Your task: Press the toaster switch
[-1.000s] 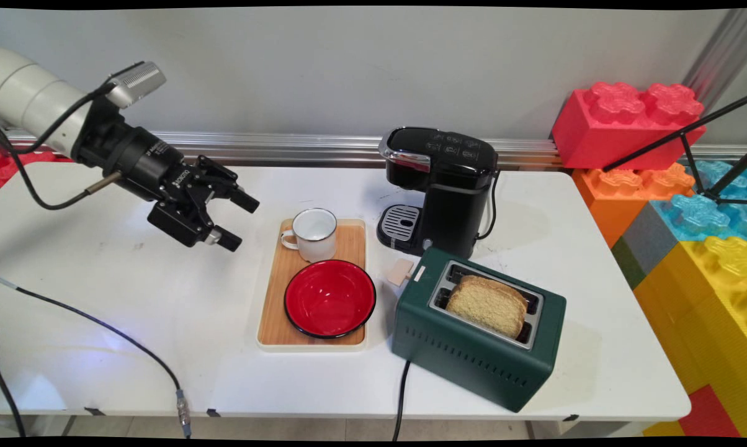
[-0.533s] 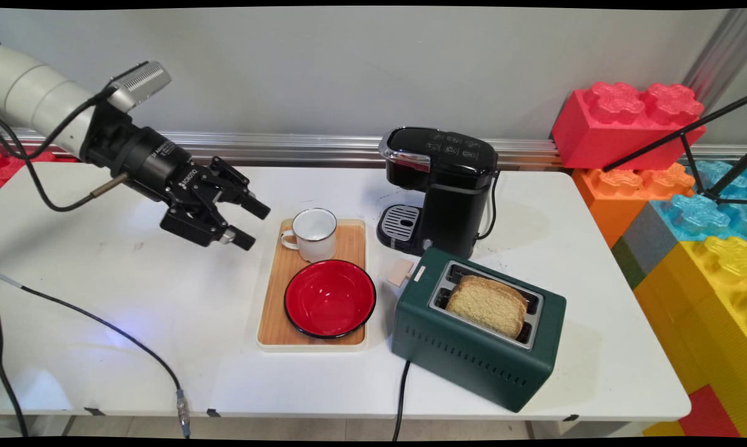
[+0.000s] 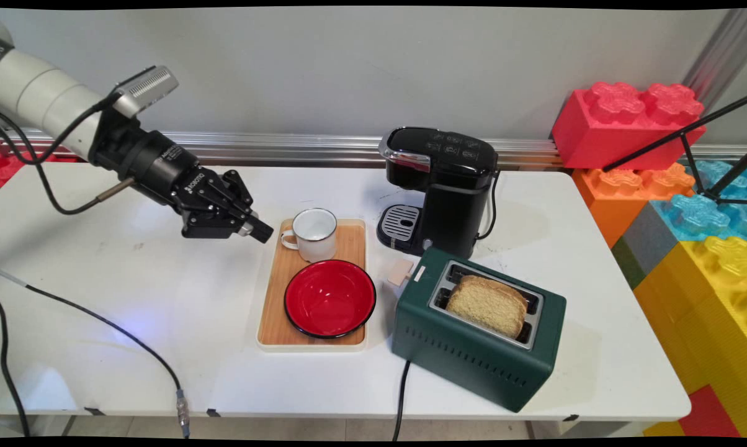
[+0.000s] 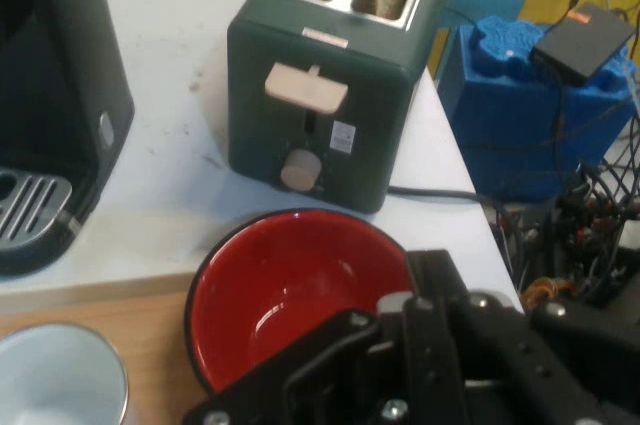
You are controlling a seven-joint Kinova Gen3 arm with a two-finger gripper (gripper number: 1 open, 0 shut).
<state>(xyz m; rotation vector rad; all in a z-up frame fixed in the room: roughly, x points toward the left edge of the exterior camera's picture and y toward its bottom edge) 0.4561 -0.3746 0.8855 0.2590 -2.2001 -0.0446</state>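
White mug (image 3: 314, 234) sits just past our gripper (image 3: 259, 231), on the tray (image 3: 274, 292). We have nothing in our grip. Beyond it stands the red bowl (image 3: 330, 298), then the toaster (image 3: 479, 326).

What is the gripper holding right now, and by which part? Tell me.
Nothing is held. The gripper hangs just left of the white mug on the wooden tray, close to the mug's handle but not touching it.
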